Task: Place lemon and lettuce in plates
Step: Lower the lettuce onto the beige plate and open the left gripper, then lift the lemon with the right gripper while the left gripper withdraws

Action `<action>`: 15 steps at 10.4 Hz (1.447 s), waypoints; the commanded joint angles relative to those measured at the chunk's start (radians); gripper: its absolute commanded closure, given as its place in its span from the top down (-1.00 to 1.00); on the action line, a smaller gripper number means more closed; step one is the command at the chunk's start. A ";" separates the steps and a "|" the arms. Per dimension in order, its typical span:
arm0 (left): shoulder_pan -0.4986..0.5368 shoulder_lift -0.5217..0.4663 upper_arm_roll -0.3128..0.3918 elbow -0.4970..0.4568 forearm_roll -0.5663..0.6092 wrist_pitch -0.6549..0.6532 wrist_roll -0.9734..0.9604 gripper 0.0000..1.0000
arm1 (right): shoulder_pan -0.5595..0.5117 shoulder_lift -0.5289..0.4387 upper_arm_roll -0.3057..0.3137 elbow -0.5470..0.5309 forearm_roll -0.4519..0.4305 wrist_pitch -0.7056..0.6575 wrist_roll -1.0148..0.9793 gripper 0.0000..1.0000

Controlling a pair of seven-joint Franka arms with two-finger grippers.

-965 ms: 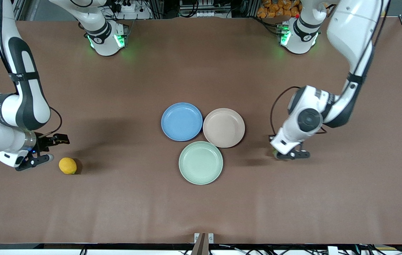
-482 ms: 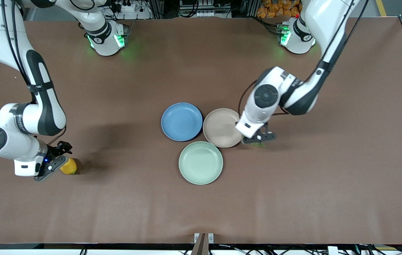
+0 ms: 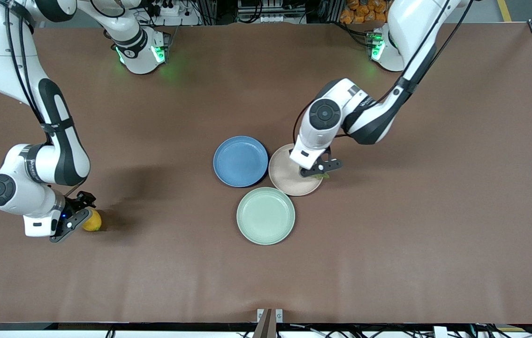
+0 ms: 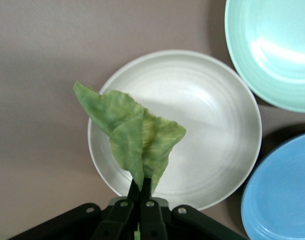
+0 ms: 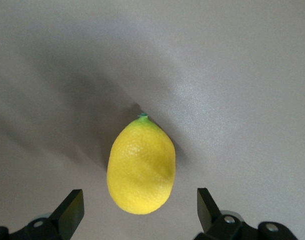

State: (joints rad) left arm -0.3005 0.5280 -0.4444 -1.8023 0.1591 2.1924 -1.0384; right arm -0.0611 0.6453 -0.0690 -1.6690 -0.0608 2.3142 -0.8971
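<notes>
My left gripper (image 3: 318,172) is shut on the lettuce (image 4: 133,132), a wrinkly green leaf, and holds it over the edge of the beige-pink plate (image 3: 285,176) that lies toward the left arm's end. That plate also shows in the left wrist view (image 4: 207,130). A bit of the leaf (image 3: 323,176) shows under the fingers in the front view. The blue plate (image 3: 240,161) lies beside it, empty. The lemon (image 3: 93,221) lies on the table at the right arm's end. My right gripper (image 3: 77,215) is open, with the lemon (image 5: 141,166) still below its fingertips (image 5: 72,209).
A pale mint-green plate (image 3: 265,215) lies nearer the front camera, touching the beige-pink one; it also shows in the left wrist view (image 4: 272,50). The brown table (image 3: 411,244) spreads wide around them.
My left gripper has carried the lettuce from the table toward the right arm's end, to above the beige-pink plate's edge. My right gripper has closed in on the lemon.
</notes>
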 commanded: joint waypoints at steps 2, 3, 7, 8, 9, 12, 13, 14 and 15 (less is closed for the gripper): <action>-0.006 0.038 -0.002 0.069 -0.013 -0.019 -0.011 0.84 | -0.011 0.051 0.009 0.026 0.010 0.062 -0.025 1.00; -0.003 0.037 -0.002 0.093 -0.010 -0.019 -0.011 1.00 | -0.009 0.054 0.011 0.026 0.010 0.063 -0.025 1.00; 0.061 -0.069 0.004 0.124 0.002 -0.087 0.044 1.00 | -0.009 0.066 0.011 0.025 0.042 0.070 -0.025 1.00; 0.093 -0.113 0.004 0.136 0.002 -0.141 0.123 1.00 | -0.008 0.067 0.009 0.023 0.067 0.071 -0.023 1.00; 0.134 -0.153 0.004 0.153 0.002 -0.199 0.191 1.00 | -0.011 0.068 0.009 0.023 0.112 0.071 -0.025 0.44; 0.262 -0.279 0.004 0.161 0.002 -0.281 0.346 1.00 | -0.013 0.071 0.009 0.020 0.130 0.071 -0.026 -1.00; 0.303 -0.308 0.004 0.161 0.002 -0.302 0.415 1.00 | -0.011 0.071 0.009 0.020 0.130 0.070 -0.025 -1.00; 0.339 -0.342 0.004 0.159 0.002 -0.327 0.476 1.00 | -0.011 0.070 0.009 0.023 0.131 0.060 -0.013 -1.00; 0.371 -0.370 0.004 0.159 0.002 -0.353 0.494 1.00 | -0.005 0.062 0.009 0.023 0.136 0.056 0.015 -1.00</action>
State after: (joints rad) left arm 0.0301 0.2135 -0.4337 -1.6219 0.1605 1.8748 -0.5906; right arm -0.0621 0.6983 -0.0680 -1.6637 0.0574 2.3802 -0.8950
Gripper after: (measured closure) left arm 0.000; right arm 0.361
